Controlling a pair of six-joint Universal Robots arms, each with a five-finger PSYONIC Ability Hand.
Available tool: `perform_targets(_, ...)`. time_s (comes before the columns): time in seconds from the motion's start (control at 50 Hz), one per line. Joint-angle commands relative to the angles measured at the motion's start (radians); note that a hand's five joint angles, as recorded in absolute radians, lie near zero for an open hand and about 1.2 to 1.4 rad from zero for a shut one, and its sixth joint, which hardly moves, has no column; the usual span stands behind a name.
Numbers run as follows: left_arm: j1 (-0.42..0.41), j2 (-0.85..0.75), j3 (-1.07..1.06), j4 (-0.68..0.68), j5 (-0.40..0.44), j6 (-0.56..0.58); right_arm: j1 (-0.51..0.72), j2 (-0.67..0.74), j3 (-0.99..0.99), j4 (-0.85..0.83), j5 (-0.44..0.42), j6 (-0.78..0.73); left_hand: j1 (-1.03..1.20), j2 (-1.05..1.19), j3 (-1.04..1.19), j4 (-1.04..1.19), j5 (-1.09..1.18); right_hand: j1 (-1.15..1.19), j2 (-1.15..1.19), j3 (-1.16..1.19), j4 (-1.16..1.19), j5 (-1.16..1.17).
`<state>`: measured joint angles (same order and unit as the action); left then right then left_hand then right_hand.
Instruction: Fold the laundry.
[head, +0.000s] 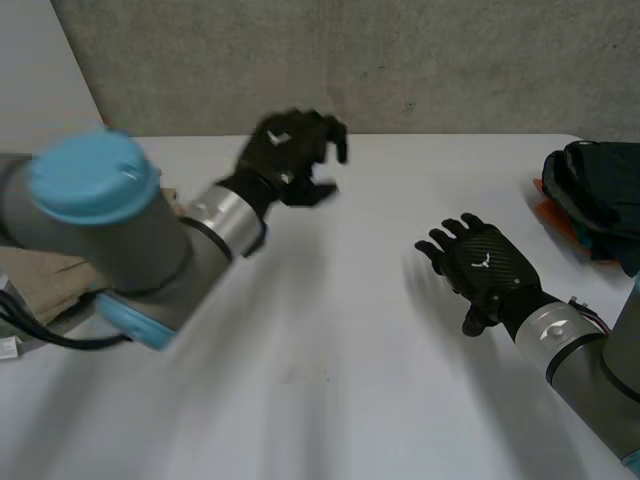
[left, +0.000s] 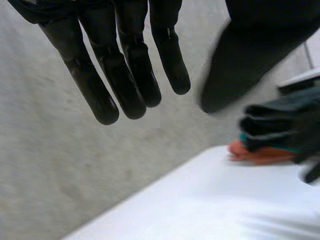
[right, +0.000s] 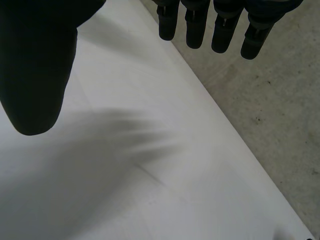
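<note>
Left arm (head: 110, 230), lower left; left hand (head: 295, 155) curled and right hand (head: 480, 265) loosely spread, both empty; stacked clothes (head: 595, 200) at right edge, may topple if clipped reaching.

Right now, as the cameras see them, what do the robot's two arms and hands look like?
Both arms are thick grey tubes; the left arm carries a round light-blue cap on its joint. A silver band sits at each wrist. The left hand and right hand are black, each with a small white mark on its back.
</note>
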<state>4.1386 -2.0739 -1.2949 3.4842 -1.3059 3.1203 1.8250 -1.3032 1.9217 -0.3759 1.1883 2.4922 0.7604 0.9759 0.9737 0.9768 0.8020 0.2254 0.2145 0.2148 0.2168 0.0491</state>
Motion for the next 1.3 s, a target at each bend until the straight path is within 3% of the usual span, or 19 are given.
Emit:
perform_targets(0.02, 0.028, -0.019, 0.005, -0.017, -0.127, 0.061, -0.010, 0.001, -0.004, 0.000, -0.003, 0.043, -0.485, -0.701, -0.698, -0.702, -0.701, -0.051, -0.040, -0.040, -0.042, -0.049)
perform_targets(0.12, 0.197, 0.052, -0.030, -0.072, -0.297, 0.310, -0.007, 0.001, -0.007, 0.000, -0.003, 0.043, -0.552, -0.768, -0.766, -0.769, -0.769, -0.051, -0.040, -0.040, -0.042, -0.049)
perform_targets(0.18, 0.268, 0.043, -0.037, -0.079, -0.331, 0.431, -0.006, 0.004, -0.007, 0.000, -0.003, 0.043, -0.573, -0.789, -0.787, -0.790, -0.789, -0.051, -0.040, -0.040, -0.042, -0.049)
perform_targets(0.28, 0.463, -0.055, -0.026, -0.074, -0.335, 0.612, -0.006, 0.012, -0.007, 0.000, -0.003, 0.042, -0.573, -0.789, -0.787, -0.790, -0.789, -0.051, -0.040, -0.040, -0.042, -0.049)
perform_targets(0.36, 0.564, -0.162, 0.026, -0.071, -0.300, 0.633, -0.006, 0.013, -0.007, 0.002, -0.003, 0.043, -0.573, -0.789, -0.787, -0.790, -0.789, -0.051, -0.040, -0.040, -0.042, -0.049)
perform_targets(0.5, 0.643, -0.313, 0.126, -0.073, -0.223, 0.641, -0.006, 0.019, -0.007, 0.000, -0.003, 0.043, -0.527, -0.742, -0.740, -0.743, -0.743, -0.051, -0.040, -0.040, -0.042, -0.049)
perform_targets(0.56, 0.657, -0.347, 0.137, -0.071, -0.214, 0.636, -0.006, 0.027, -0.007, 0.000, -0.003, 0.043, -0.155, -0.371, -0.369, -0.372, -0.371, -0.051, -0.040, -0.040, -0.042, -0.049)
perform_targets(0.58, 0.654, -0.347, 0.134, -0.070, -0.213, 0.633, -0.006, 0.028, -0.007, 0.000, -0.003, 0.043, 0.094, -0.122, -0.120, -0.123, -0.123, -0.051, -0.040, -0.040, -0.042, -0.049)
perform_targets(0.6, 0.647, -0.341, 0.126, -0.060, -0.205, 0.621, -0.007, 0.028, -0.007, 0.000, -0.003, 0.043, 0.630, 0.415, 0.417, 0.414, 0.414, -0.051, -0.040, -0.040, -0.042, -0.049)
perform_targets(0.72, 0.557, -0.192, 0.046, 0.019, -0.193, 0.494, -0.007, 0.028, -0.007, 0.000, 0.001, 0.043, 0.636, 0.420, 0.423, 0.419, 0.420, -0.051, -0.040, -0.040, -0.042, -0.049)
perform_targets(0.8, 0.467, -0.046, -0.027, 0.102, -0.194, 0.305, -0.007, 0.028, -0.007, 0.000, 0.001, 0.043, 0.636, 0.420, 0.423, 0.419, 0.420, -0.051, -0.040, -0.040, -0.042, -0.049)
perform_targets(0.96, 0.200, 0.126, -0.029, 0.044, -0.176, 0.037, -0.006, 0.028, -0.007, 0.000, 0.002, 0.045, 0.636, 0.420, 0.423, 0.419, 0.420, -0.051, -0.040, -0.040, -0.042, -0.049)
perform_targets(1.08, 0.034, 0.065, -0.014, 0.016, -0.118, 0.001, -0.010, 0.024, -0.009, 0.000, 0.007, 0.051, 0.636, 0.420, 0.423, 0.419, 0.420, -0.051, -0.040, -0.040, -0.042, -0.049)
perform_targets(1.26, -0.070, -0.080, 0.000, -0.060, -0.078, 0.017, -0.053, -0.001, -0.023, -0.001, 0.040, 0.132, 0.636, 0.420, 0.423, 0.419, 0.420, -0.051, -0.040, -0.040, -0.042, -0.049)
perform_targets(1.28, -0.070, -0.083, 0.000, -0.065, -0.079, 0.017, -0.067, -0.002, -0.032, 0.000, 0.047, 0.163, 0.485, 0.270, 0.272, 0.269, 0.269, -0.051, -0.040, -0.040, -0.042, -0.049)
perform_targets(1.3, -0.072, -0.087, -0.003, -0.068, -0.078, 0.017, -0.072, -0.001, -0.036, 0.002, 0.050, 0.177, 0.083, -0.133, -0.131, -0.134, -0.134, -0.051, -0.040, -0.040, -0.042, -0.049)
